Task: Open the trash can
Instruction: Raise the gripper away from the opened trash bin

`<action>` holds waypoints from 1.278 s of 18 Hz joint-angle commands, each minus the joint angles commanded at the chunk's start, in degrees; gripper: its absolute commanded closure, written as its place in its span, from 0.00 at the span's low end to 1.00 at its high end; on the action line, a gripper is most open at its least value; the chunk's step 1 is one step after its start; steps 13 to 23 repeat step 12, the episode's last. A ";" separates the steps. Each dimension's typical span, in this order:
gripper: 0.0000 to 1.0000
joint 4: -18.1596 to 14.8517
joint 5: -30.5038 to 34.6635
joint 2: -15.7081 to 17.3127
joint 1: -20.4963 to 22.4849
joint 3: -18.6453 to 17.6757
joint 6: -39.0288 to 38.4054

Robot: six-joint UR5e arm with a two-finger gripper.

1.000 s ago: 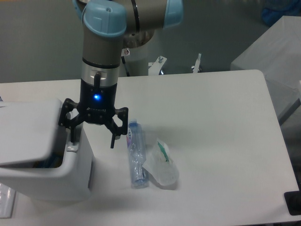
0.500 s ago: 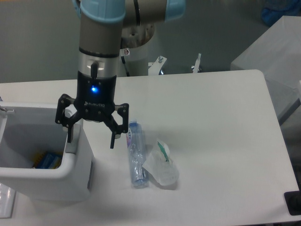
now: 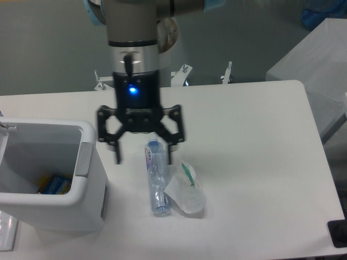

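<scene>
The white trash can (image 3: 92, 208) stands at the left front of the table with its lid swung up out of sight, so I see inside: a blue and yellow item (image 3: 54, 184) lies at the bottom. Its grey push tab (image 3: 84, 160) sits on the right rim. My gripper (image 3: 143, 157) is open and empty, hanging over the table to the right of the can, above the top end of the bottle, touching nothing.
A clear crushed plastic bottle (image 3: 156, 179) lies lengthwise right of the can. A crumpled clear plastic wrapper (image 3: 187, 189) lies against its right side. The arm's base (image 3: 162, 70) stands at the table's far edge.
The lid, half open a second ago, has gone fully up out of view. My gripper has moved right, away from the can's rim, and now hangs over the bottle's top end.
</scene>
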 joint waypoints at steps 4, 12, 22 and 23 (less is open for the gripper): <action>0.00 -0.70 0.35 0.26 2.90 -1.31 4.39; 0.00 -0.79 1.06 0.26 5.81 -2.99 9.94; 0.00 -0.79 1.06 0.26 5.81 -2.99 9.94; 0.00 -0.79 1.06 0.26 5.81 -2.99 9.94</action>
